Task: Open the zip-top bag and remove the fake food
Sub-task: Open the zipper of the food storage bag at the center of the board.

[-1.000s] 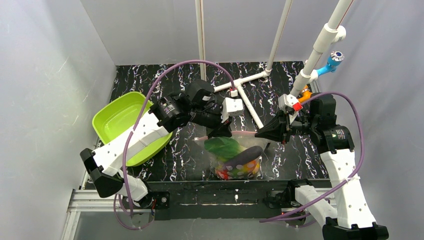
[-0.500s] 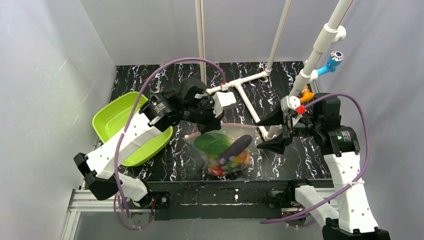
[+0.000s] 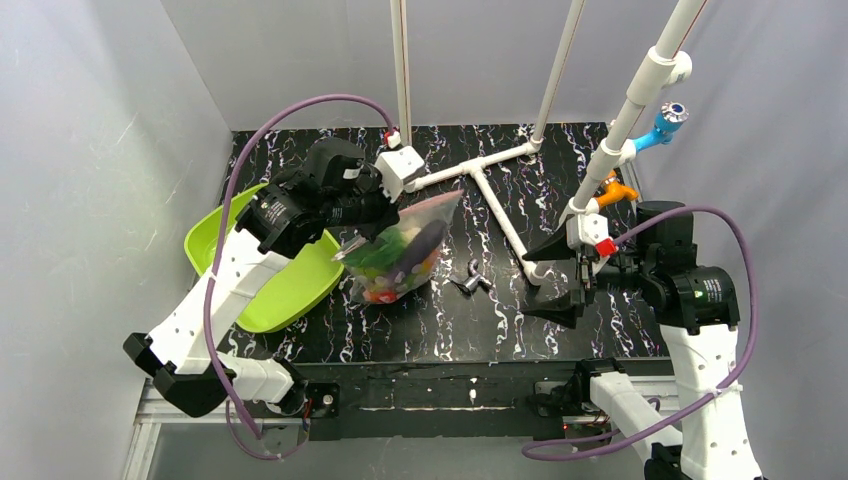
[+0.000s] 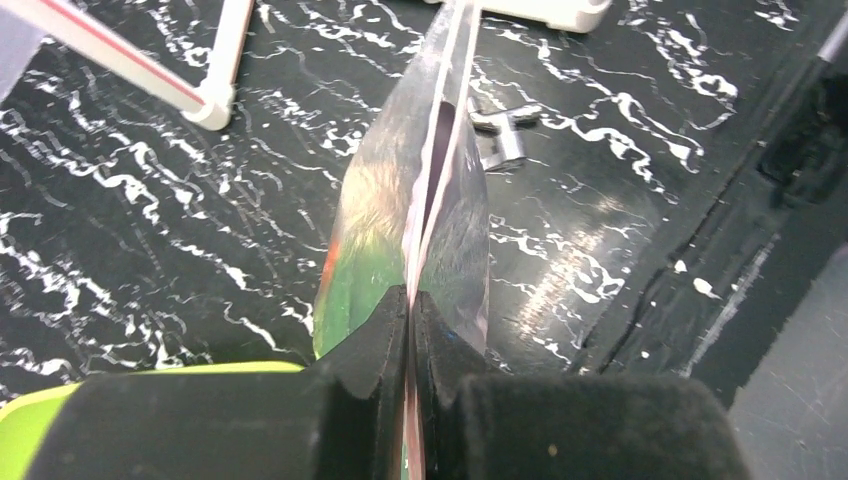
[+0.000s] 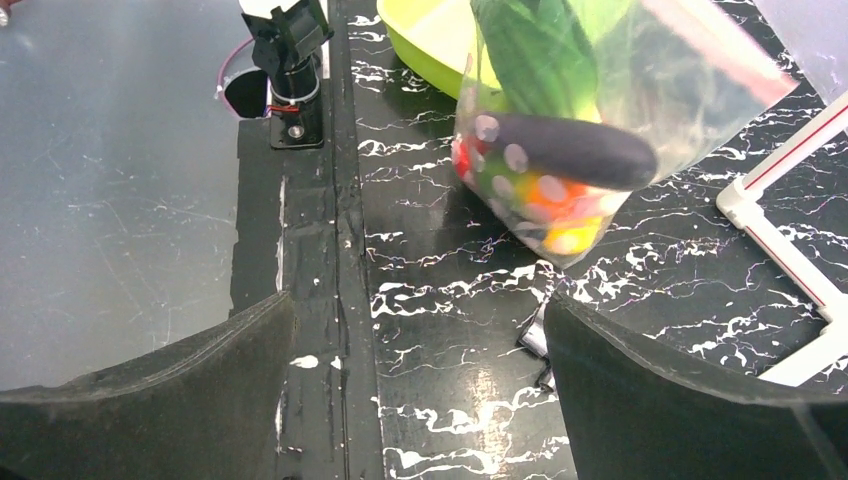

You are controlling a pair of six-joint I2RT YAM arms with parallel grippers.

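I have the left arm stretched forward over the rim of the lime-green tray (image 3: 225, 240). The left tool (image 4: 410, 300) is pressed together on the pinkish zip edge of the zip-top bag (image 3: 425, 215), which hangs tilted just right of the tray with the fake food (image 3: 395, 270), bok choy (image 5: 530, 50) and eggplant (image 5: 570, 150) included, bunched in its lower end. The right arm is bent, wrist turned left, and the right tool (image 3: 528, 285) is spread wide over the table (image 3: 500, 330), well apart from the bag, with a small metal fitting (image 3: 472, 282) between them.
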